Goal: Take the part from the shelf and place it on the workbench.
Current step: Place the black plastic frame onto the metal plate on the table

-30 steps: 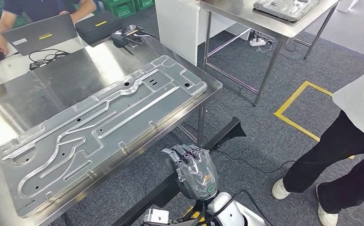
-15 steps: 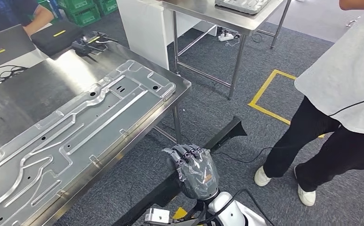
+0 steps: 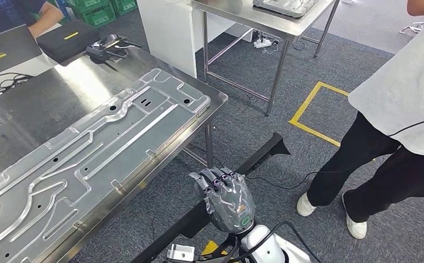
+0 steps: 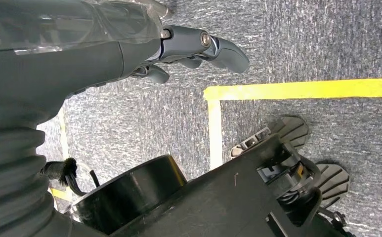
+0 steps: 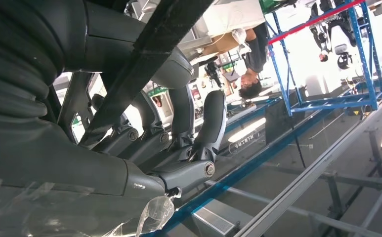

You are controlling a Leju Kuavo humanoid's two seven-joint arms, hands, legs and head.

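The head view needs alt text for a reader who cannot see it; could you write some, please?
A large stamped metal part lies flat on a steel workbench. Beside the bench, over grey carpet, the robot's right hand hangs with fingers curled, holding nothing. A person in dark trousers stands at right by yellow floor tape.

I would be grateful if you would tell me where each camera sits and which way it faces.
Head view: high on the body, looking forward and down at the workbench bearing the metal part, and a standing person; a hand, apparently the right, shows over a black bar.
Left wrist view: behind the left hand, facing grey carpet with yellow tape.
Right wrist view: behind the right hand's fingers, facing a blue rack.
Shared: head and right wrist views show the black bar; head and left wrist views show taped carpet.
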